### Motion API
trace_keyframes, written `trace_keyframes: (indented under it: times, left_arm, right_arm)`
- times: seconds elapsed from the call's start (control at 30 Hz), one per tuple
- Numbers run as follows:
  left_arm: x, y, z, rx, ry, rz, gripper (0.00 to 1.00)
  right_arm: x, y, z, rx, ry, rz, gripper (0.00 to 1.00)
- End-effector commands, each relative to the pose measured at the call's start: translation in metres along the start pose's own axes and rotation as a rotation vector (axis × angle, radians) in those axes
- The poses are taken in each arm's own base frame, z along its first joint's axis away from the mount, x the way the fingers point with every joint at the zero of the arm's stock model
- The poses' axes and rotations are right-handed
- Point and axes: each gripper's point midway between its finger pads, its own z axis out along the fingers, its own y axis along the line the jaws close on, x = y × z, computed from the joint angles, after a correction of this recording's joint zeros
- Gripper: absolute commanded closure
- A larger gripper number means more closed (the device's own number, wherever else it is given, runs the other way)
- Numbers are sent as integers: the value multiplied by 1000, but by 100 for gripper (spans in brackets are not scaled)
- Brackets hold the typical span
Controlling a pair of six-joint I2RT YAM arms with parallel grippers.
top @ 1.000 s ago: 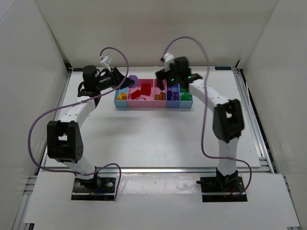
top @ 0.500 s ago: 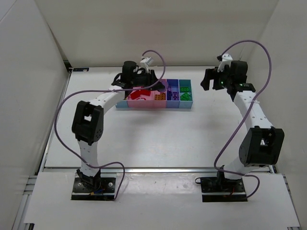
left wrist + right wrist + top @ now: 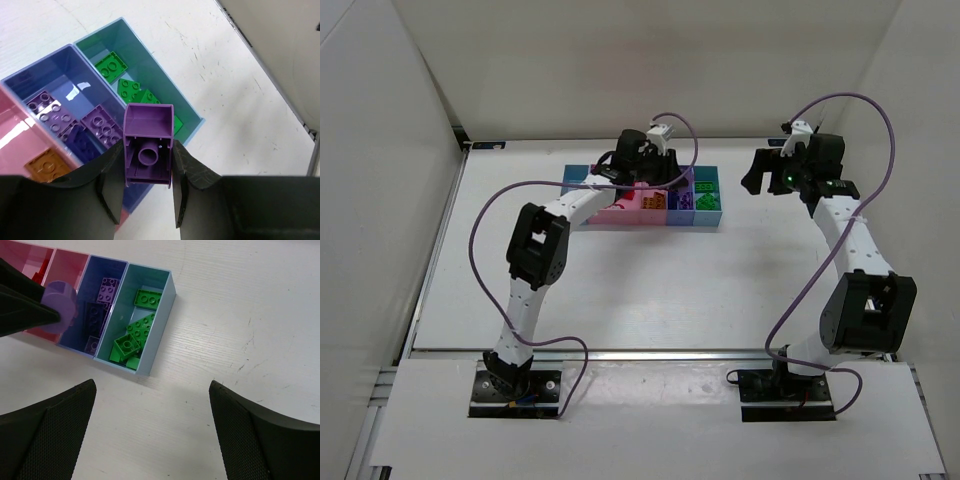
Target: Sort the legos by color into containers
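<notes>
The left gripper (image 3: 148, 152) is closed on a purple brick (image 3: 148, 142), its two fingers pressed against the brick's sides, the hollow underside facing the wrist camera. It hangs above the tray (image 3: 161, 70), over the near end of the dark blue compartment, where other purple bricks (image 3: 102, 123) lie. Green bricks (image 3: 134, 90) fill the light blue end compartment just beside it, and an orange brick (image 3: 47, 165) lies in the pink compartment on the other side. The right gripper (image 3: 151, 390) is spread wide and holds nothing, raised over the bare white table (image 3: 240, 330) to the right of the tray, well apart from it.
</notes>
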Motion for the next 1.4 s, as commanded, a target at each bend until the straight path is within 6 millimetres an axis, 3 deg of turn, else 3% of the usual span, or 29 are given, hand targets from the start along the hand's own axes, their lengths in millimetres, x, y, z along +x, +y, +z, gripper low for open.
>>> trace_keyframes:
  times: [0.0, 0.33, 0.4, 0.6, 0.7, 0.8, 0.9, 1.03, 1.07, 1.13, 1.17, 1.2, 1.27, 1.3, 1.37]
  left_arm:
    - [-9, -3, 11, -20, -24, 25, 68]
    - [-8, 27, 23, -152, -29, 48, 66]
    - [-10, 31, 23, -173, -32, 47, 57]
    - [-20, 33, 21, -169, -55, 43, 14]
    - [-32, 18, 18, -105, -75, 72, 2]
    - [-62, 8, 6, -83, -132, 99, 1]
    - [-110, 1, -26, -97, -216, 96, 1]
    - [-144, 4, -83, -186, -231, 193, 0]
    - [-143, 7, -102, -228, -201, 186, 0]
    - [-141, 29, -132, -288, -175, 172, 1]
    - [-125, 33, -149, -298, -130, 146, 1]
    - [-123, 54, -171, -330, -127, 119, 1]
    - [-98, 71, -204, -364, -100, 50, 1]
    - [-94, 97, -232, -417, -111, 11, 1]
    - [-85, 113, -269, -471, -121, -56, 1]
  right_arm:
    - [-11, 3, -11, -11, -47, 4, 4]
    - [-5, -5, -11, -13, -38, 34, 3]
    - [-5, -4, -9, -21, -39, 32, 3]
    - [-4, -4, -5, -30, -35, 34, 3]
    - [-2, -2, -3, -41, -36, 64, 5]
    - [-2, 2, -5, -58, -38, 54, 5]
    - [-7, 5, -10, -73, -51, -10, 5]
    - [-5, 10, -9, -82, -18, -48, 1]
    - [8, 13, -4, -111, 34, -19, 1]
    - [15, 17, -3, -142, 76, -12, 1]
    - [19, 15, 1, -150, 85, -32, 1]
    - [24, 13, 3, -147, 96, -33, 1]
    - [30, 10, 6, -147, 109, -54, 1]
    - [31, 10, 6, -147, 107, -65, 1]
    - [37, 6, 8, -142, 103, -78, 1]
